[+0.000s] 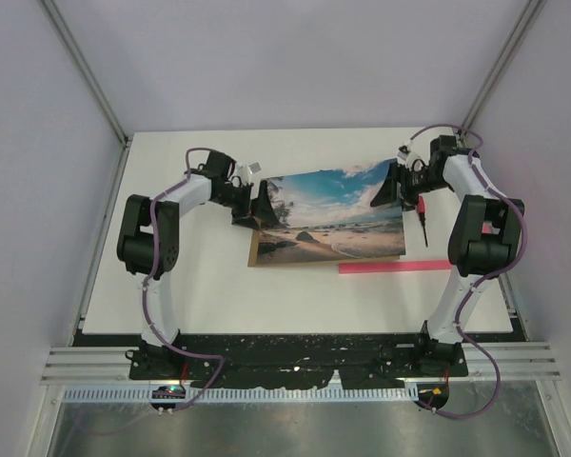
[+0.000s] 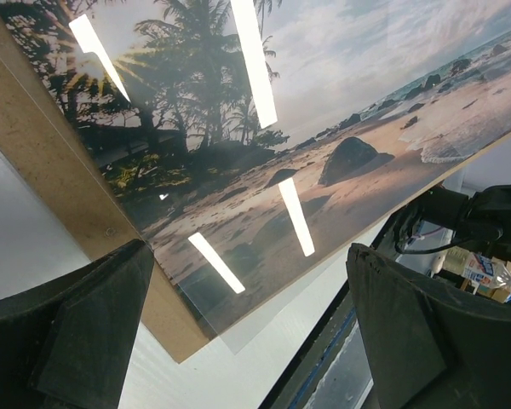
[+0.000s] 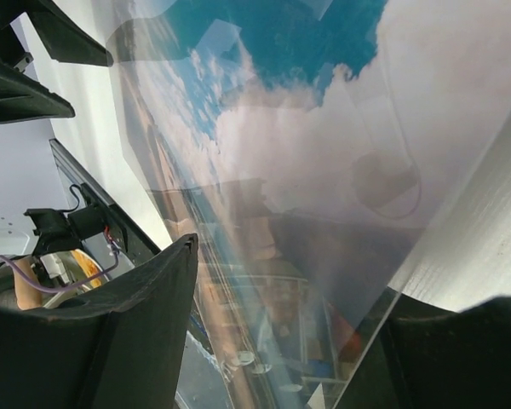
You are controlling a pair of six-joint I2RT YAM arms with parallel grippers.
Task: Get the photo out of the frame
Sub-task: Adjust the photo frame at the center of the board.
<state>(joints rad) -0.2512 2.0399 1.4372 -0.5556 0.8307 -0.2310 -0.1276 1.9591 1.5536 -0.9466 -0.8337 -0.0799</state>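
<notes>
The photo [image 1: 333, 214] lies on the backing board [image 1: 257, 255] at mid-desk [image 1: 219, 295], the frame [image 1: 395, 268] just before its right half.

A flat white rectangular tabletop [image 1: 171, 286] carries everything. At about 4 o'clock from its middle, a thin bright pink frame strip [image 1: 394, 268] lies flat on the white surface, running left to right. At about 7 o'clock, a plain brown board [image 1: 259, 253] shows as a narrow band along the left and near edges of the glossy beach print [image 1: 333, 214] covering it; whether the board lies flat cannot be told. At 3 o'clock, a small red stick-like item [image 1: 424, 228] shows just beside the print's right edge; whether it rests on the tabletop is unclear.
</notes>
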